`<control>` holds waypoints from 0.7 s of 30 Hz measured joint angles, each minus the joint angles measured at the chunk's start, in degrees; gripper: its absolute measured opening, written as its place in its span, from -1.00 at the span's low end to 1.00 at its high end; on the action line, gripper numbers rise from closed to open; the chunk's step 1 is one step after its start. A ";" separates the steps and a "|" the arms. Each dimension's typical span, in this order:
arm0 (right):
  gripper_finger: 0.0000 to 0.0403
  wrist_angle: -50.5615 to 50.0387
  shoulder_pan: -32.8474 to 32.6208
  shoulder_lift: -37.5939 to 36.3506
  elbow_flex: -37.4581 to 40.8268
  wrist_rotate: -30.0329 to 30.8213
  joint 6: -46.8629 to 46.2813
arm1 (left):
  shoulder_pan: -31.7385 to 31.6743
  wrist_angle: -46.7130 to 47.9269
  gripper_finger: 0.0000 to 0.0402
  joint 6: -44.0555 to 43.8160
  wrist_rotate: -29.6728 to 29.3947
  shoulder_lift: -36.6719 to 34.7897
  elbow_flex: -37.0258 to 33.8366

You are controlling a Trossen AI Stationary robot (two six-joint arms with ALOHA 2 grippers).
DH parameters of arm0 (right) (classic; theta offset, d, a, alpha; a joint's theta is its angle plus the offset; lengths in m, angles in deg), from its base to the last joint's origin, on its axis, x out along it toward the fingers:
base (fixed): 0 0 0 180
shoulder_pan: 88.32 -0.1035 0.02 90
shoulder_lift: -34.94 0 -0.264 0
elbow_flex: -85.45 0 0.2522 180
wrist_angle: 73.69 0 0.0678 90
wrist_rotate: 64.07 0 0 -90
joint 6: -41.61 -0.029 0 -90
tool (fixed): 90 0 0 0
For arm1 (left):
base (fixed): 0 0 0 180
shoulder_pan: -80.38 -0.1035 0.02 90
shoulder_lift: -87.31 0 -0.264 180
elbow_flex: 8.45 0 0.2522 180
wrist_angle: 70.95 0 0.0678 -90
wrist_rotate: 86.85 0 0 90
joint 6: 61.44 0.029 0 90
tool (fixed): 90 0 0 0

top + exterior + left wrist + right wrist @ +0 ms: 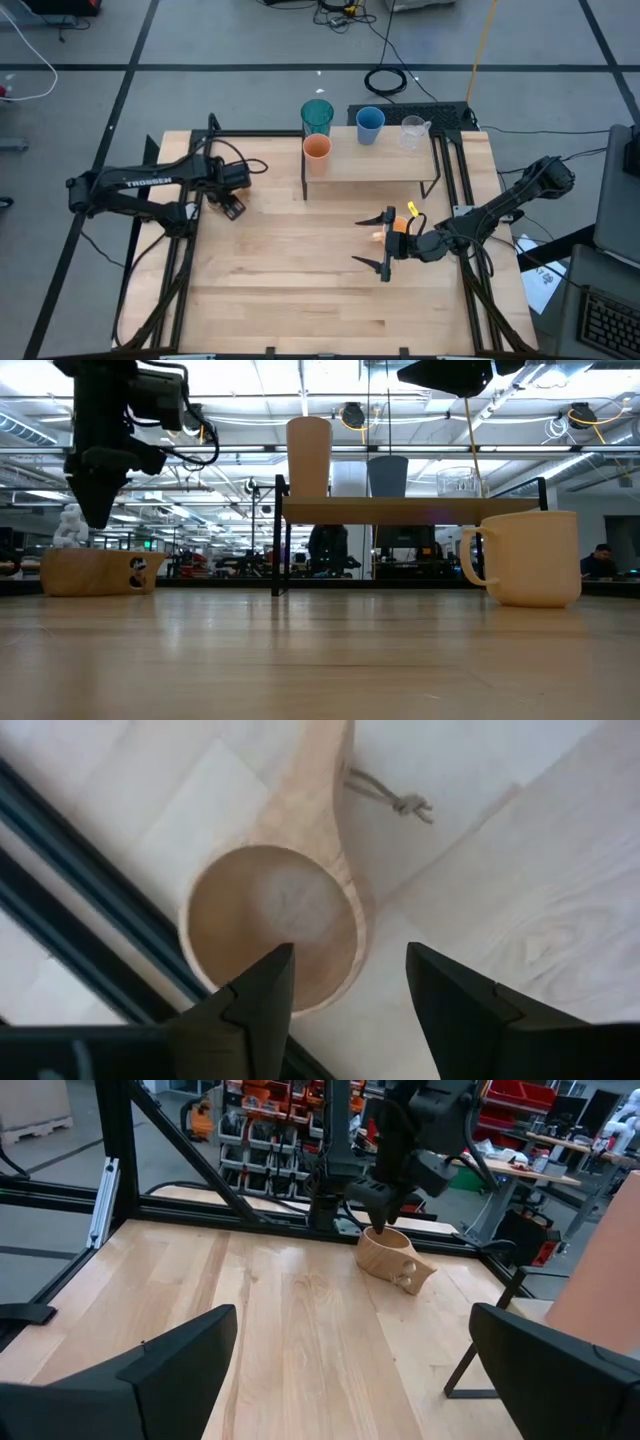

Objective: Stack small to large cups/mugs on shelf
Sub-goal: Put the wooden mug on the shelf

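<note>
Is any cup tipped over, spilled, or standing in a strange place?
Nothing is tipped or spilled. Four cups stand upright on the shelf. The brown wooden mug and the orange handled mug are upright on the table, not yet shelved.

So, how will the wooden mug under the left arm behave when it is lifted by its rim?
The wooden mug looks stiff and probably light. Its long handle may tilt it in a rim grasp. The left gripper has one finger over the bowl, so the hold may be off-centre.
</note>
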 joint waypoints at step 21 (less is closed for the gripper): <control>0.94 0.00 0.00 -0.01 0.00 0.00 0.00 | 0.00 -5.02 -0.03 -0.74 0.78 -0.01 -6.59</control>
